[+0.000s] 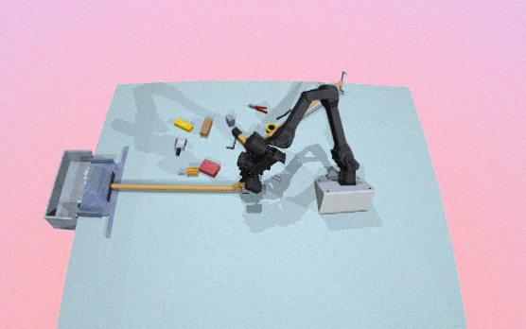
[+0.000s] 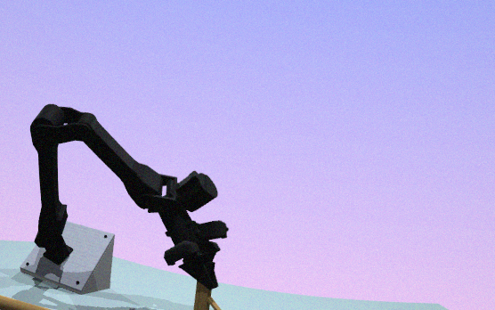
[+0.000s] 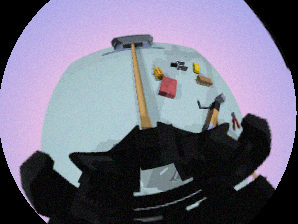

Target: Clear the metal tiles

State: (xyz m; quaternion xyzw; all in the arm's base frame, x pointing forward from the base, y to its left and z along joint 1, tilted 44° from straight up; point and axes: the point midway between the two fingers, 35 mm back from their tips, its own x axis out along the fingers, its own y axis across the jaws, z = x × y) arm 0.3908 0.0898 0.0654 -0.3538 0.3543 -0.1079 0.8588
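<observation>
My gripper (image 1: pixel 248 185) (image 2: pixel 206 280) is shut on the near end of the long scraper, a wooden handle (image 1: pixel 175 187) (image 3: pixel 140 90) (image 2: pixel 201 297) that reaches left across the table. Its dark blade (image 1: pixel 112 186) stands partway along the shiny steel bench plate (image 1: pixel 96 196). The grey catch box (image 1: pixel 61 189) (image 3: pixel 133 42) adjoins the plate's far end. A few pale pieces (image 1: pixel 85 173) show inside the box. I cannot make out any tiles on the plate.
Behind the scraper lie a red block (image 1: pixel 209 167) (image 3: pixel 168 87), a yellow block (image 1: pixel 184 124), a brown block (image 1: pixel 205 127), a grey cube (image 1: pixel 230 118), red pliers (image 1: pixel 258 109), a yellow ring (image 1: pixel 271 128) and a second long-handled tool (image 1: pixel 241 137). The arm's base (image 1: pixel 343 195) (image 2: pixel 77 260) stands at the right.
</observation>
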